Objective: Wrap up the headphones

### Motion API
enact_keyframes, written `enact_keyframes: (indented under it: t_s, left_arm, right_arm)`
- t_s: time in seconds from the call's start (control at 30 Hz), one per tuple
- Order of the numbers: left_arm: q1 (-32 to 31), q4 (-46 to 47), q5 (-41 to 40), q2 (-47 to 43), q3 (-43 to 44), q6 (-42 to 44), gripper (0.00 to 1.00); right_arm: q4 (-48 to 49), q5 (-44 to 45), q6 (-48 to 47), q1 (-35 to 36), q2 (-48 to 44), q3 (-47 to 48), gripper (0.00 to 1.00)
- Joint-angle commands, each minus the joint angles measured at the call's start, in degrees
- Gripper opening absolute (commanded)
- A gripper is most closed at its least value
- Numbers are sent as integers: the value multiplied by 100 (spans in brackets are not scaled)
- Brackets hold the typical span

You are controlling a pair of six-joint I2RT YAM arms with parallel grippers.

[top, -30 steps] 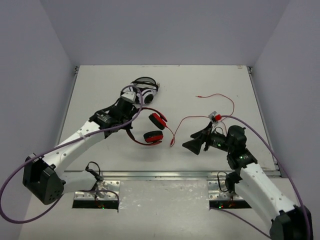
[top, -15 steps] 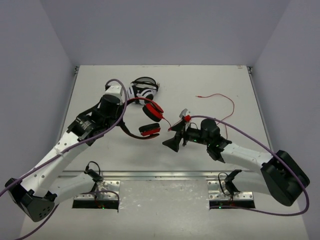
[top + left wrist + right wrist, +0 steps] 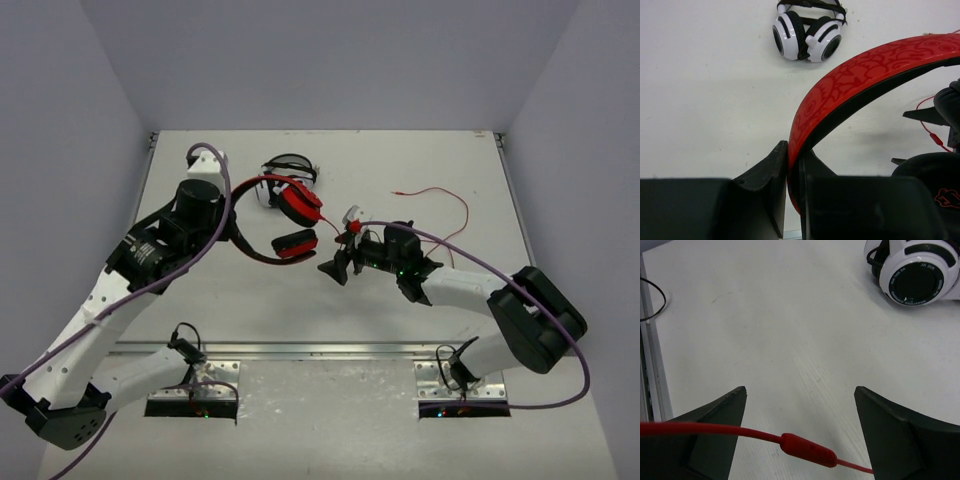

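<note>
The red headphones (image 3: 298, 205) hang lifted above the table, both ear cups to the right of my left gripper (image 3: 234, 226). My left gripper (image 3: 794, 161) is shut on the red headband (image 3: 865, 70), pinching its edge between both fingers. The thin red cable (image 3: 455, 205) trails right across the table to its plug. My right gripper (image 3: 336, 268) is open just right of the lower ear cup (image 3: 295, 243). In the right wrist view the cable's inline remote (image 3: 807, 449) crosses between the wide-open fingers of that gripper (image 3: 800, 396), not pinched.
Black-and-white headphones (image 3: 288, 170) lie on the table behind the red ones; they also show in the left wrist view (image 3: 807, 35) and the right wrist view (image 3: 915, 270). A metal rail (image 3: 330, 350) runs along the near table edge. Walls enclose the table.
My left gripper has lifted the red headphones and carried them back and left. My right gripper has moved left along the cable to just beside the lower ear cup, staying open.
</note>
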Motion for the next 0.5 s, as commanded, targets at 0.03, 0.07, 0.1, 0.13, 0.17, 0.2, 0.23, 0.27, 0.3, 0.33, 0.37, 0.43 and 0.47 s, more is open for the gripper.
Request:
enact_keyframes:
  t_s: [0.03, 0.07, 0.1, 0.13, 0.17, 0.2, 0.23, 0.27, 0.3, 0.33, 0.37, 0.43, 0.47]
  left_arm:
    - [2, 384, -262, -267, 565, -275, 0]
    - [2, 358, -270, -267, 670, -275, 0]
    - [2, 349, -279, -258, 706, -284, 0]
    - [-7, 349, -262, -258, 741, -284, 0]
    - [2, 340, -270, -258, 802, -276, 0]
    - [-7, 340, -297, -275, 820, -284, 0]
    - [2, 349, -314, -275, 838, -284, 0]
    - [2, 332, -375, -275, 864, -284, 0]
    - [2, 331, -541, -267, 873, -293, 0]
    - [2, 349, -630, -267, 891, -302, 0]
    - [2, 366, -709, -258, 900, -310, 0]
    - [2, 445, -903, -249, 935, -337, 0]
    - [2, 489, -964, -214, 935, -346, 0]
  right_arm:
    - [413, -666, 52, -184, 159, -56, 84]
    - [466, -738, 88, -193, 168, -143, 81]
    - [632, -756, 123, -236, 185, -196, 77]
    - [720, -739, 201, -272, 194, -240, 68]
    - [826, -773, 272, -324, 203, -310, 63]
    - [1053, -843, 368, -490, 220, -346, 60]
    - [1151, -1088, 587, -587, 220, -381, 50]
    - [1274, -1212, 711, -675, 220, -486, 46]
    - [1579, -1309, 930, -815, 168, -565, 44]
    - [1678, -1371, 1001, -852, 133, -653, 43]
    - [1714, -1389, 1019, -869, 80, -767, 42]
    - [1653, -1354, 1011, -870, -51, -873, 40]
    - [1644, -1336, 1020, -870, -96, -987, 38]
